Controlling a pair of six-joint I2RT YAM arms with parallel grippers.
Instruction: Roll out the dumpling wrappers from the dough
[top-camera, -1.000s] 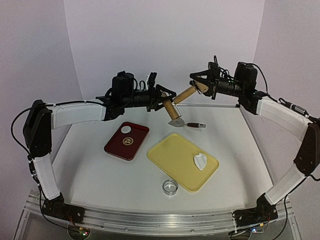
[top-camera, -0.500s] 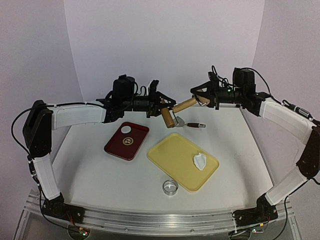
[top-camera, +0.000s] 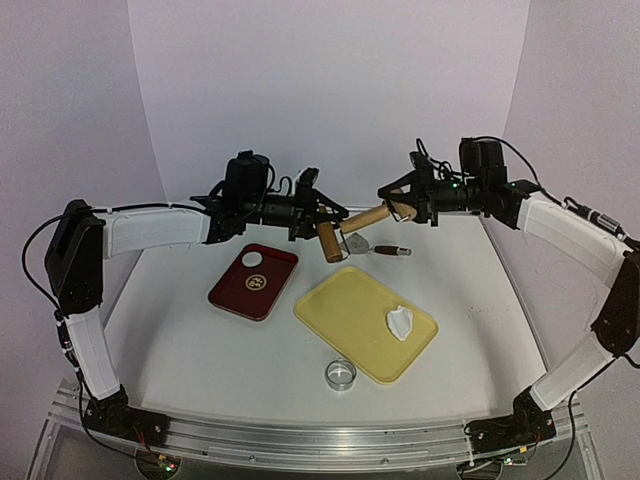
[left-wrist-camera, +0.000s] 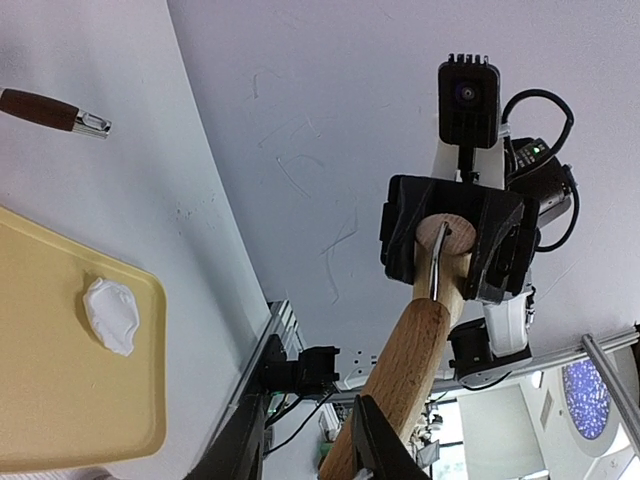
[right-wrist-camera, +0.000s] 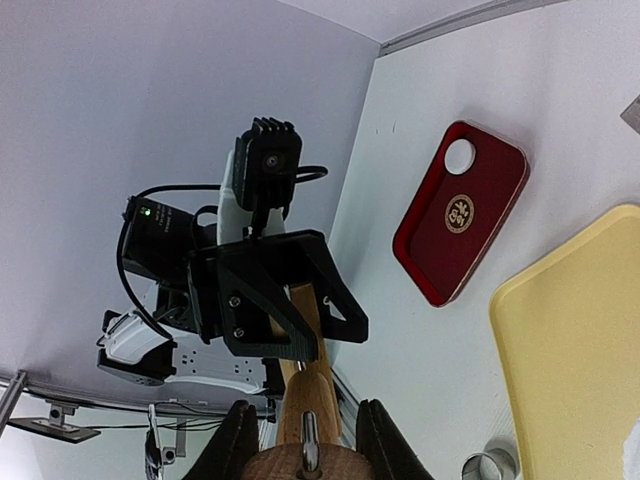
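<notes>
as both jaws grip, rolling pin (top-camera: 368, 218) hovers

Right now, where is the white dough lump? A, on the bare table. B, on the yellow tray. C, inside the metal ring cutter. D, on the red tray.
B: the dough lies on the yellow tray, near its right corner, apart from the red tray and the ring cutter.

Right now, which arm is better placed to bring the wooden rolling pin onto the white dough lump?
Right, probably: the white dough lump lies at the yellow tray's right end, on the right gripper's side. The left gripper also holds the wooden rolling pin.
</notes>
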